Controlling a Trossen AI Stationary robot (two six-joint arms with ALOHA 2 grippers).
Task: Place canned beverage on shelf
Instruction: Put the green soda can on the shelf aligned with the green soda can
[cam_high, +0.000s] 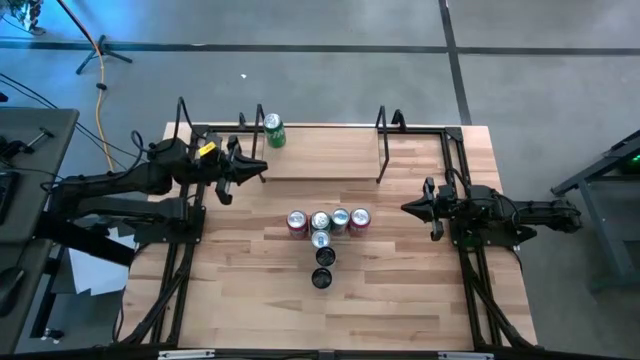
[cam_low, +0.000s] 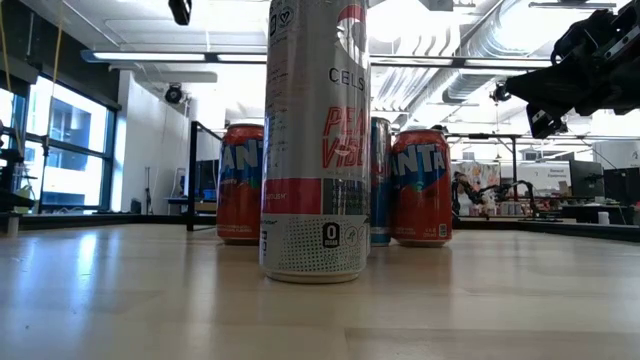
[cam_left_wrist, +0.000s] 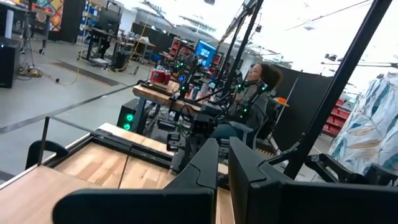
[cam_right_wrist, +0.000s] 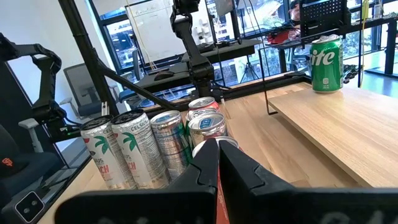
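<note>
Sprite can (cam_high: 273, 130) on shelf (cam_high: 330, 160) | front can (cam_low: 315, 140) "CELSIUS" | Fanta cans (cam_low: 420, 187) behind | L hand (cam_high: 258, 168), R hand (cam_high: 408, 208) closed, empty

Grey concrete floor (cam_high: 330, 60) around the table, dark seams crossing it. Yellow cable (cam_high: 101, 110) and a stand's legs (cam_high: 100, 50) on the floor past the table's far left corner; white papers (cam_high: 95, 262) on the floor by the left edge. Low view: tall windows (cam_low: 60, 150) at left, white wall (cam_low: 150, 140), strip lights (cam_low: 160, 56) and exposed ducts (cam_low: 520, 40) overhead. Workbenches (cam_left_wrist: 155, 93) with gear in the room beyond, a person seated (cam_left_wrist: 258, 93) at one. Office chair (cam_right_wrist: 84, 81) near the windows.
</note>
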